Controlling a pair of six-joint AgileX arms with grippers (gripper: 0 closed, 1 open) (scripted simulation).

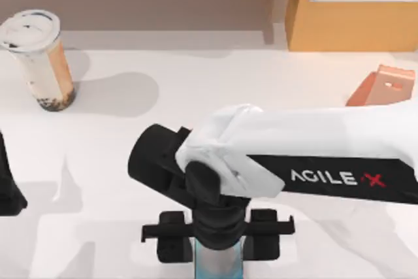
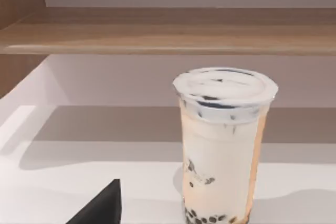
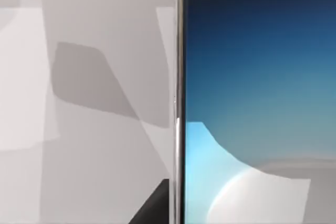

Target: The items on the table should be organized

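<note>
The right gripper (image 1: 219, 243) hangs over the desk's (image 1: 261, 89) near edge, its jaws either side of the phone (image 1: 219, 262); whether they clamp it I cannot tell. The cup (image 1: 40, 57) stands upright at the far left corner. The left arm (image 1: 8, 184) sits at the left edge.

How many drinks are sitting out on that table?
1. A milk tea cup stands upright at the table's far left, also seen close in the left wrist view. The right arm covers the table's middle, so something could be hidden beneath it.
</note>
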